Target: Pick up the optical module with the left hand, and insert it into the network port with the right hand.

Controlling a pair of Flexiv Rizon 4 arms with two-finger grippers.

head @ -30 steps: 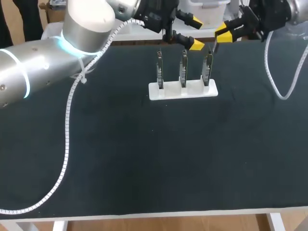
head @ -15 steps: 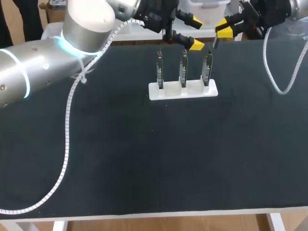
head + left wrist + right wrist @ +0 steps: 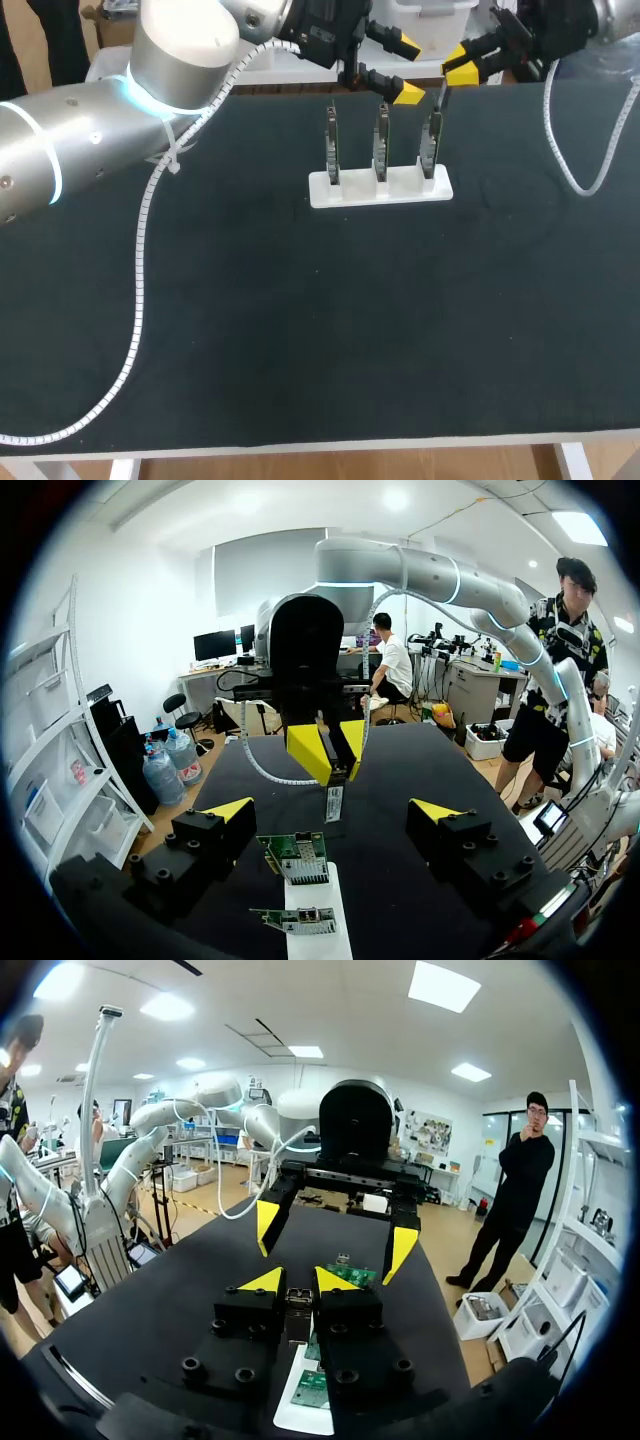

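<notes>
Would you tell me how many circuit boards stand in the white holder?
3 circuit boards: left slot, middle slot, right slot of the white holder. None seems hidden.

You get even, bright light from overhead. The matte black tabletop (image 3: 300, 330) soaks it up and shows almost no shadows. The silver left arm (image 3: 90, 130) carries a soft sheen and a glowing pale ring; the white rectangular holder (image 3: 380, 188) reads bright against the black.

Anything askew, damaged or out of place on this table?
Nothing stands out. Three green circuit boards stand upright in the white slotted base, the right hand is shut on the small metal optical module above them, and the open left hand hovers behind.
</notes>
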